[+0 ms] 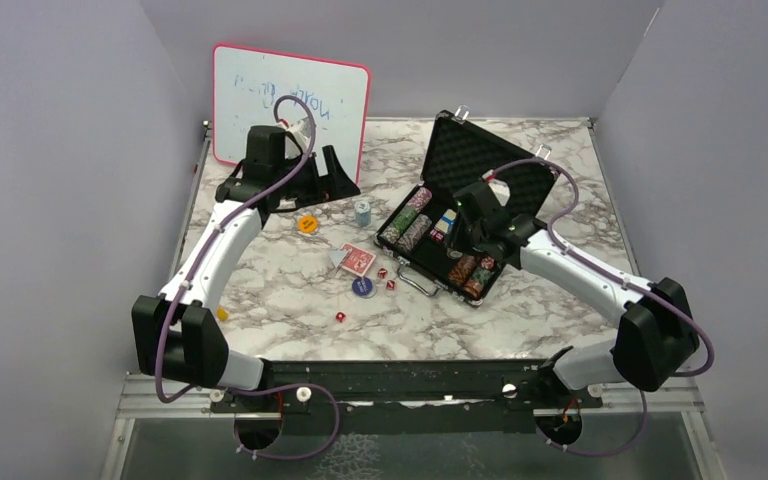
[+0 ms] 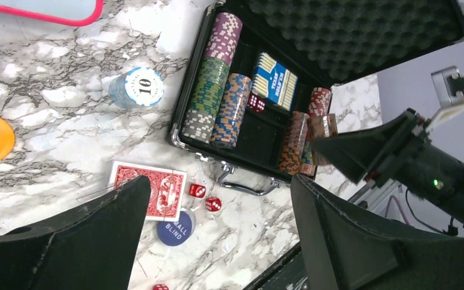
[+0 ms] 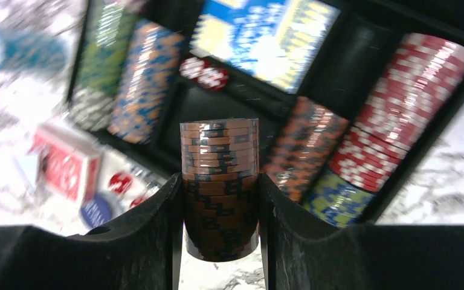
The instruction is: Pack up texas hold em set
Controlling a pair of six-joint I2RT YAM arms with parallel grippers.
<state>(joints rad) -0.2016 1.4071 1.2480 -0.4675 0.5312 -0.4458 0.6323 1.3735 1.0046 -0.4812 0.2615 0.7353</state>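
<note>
An open black foam-lined case (image 1: 480,160) sits on the marble bench (image 1: 520,320), with chip rows lying in its slots on either side of a blue card box (image 2: 275,80). Over the case's near end, the right pincer (image 3: 219,194) pinches a brown striped chip stack (image 3: 219,145) by its sides, probably to lower it into a free slot. The left pincer (image 2: 220,187) hovers left of the case, spread wide and empty. Also left of the case lie a light-blue chip stack (image 1: 362,212), red-backed cards (image 1: 357,260), red dice (image 1: 382,272), an orange button (image 1: 307,224) and a blue button (image 1: 363,287), all unpacked.

Cards (image 1: 357,260) left of case (image 1: 472,153)
</note>
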